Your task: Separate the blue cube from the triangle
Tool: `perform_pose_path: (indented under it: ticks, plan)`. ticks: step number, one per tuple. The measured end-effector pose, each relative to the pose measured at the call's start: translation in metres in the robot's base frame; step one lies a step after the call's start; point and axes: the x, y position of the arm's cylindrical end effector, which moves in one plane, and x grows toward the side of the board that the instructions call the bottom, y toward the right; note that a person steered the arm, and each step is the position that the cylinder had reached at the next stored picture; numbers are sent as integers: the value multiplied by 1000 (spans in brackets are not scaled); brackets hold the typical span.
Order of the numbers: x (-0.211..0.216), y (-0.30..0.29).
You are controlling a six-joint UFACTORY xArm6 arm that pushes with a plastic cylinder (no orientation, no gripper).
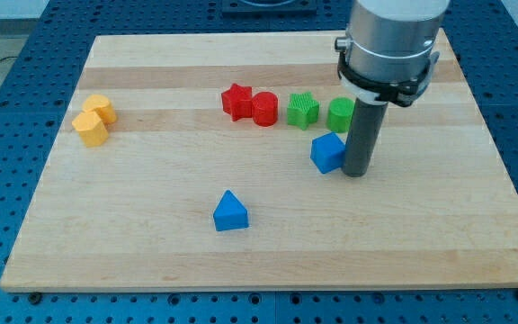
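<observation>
Now tip seemingly touching blue cube; blue triangle apart; wooden board.

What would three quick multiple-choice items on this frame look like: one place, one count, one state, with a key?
1. Where is my tip relative to the blue cube?
A. on the view's right of it, close beside
B. at the view's left of it
C. far below it

2. How many blocks are on the board?
A. six
B. eight
C. ten

3. How do the blue cube and the blue triangle lie?
A. stacked
B. touching
C. apart

Key: 1 A, the rod stands right beside the cube's right face. 2 B, two yellow, two red, two green, two blue. 3 C, bare wood lies between them.
</observation>
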Motion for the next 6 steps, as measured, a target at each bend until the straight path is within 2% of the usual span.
perform_pose_path:
  ticks: [1, 2, 3, 4, 5, 6]
  plan:
    - [6, -67]
    - [-6, -106]
    - [-38, -73]
    - [-43, -3]
    - [-43, 9]
    - [-42, -55]
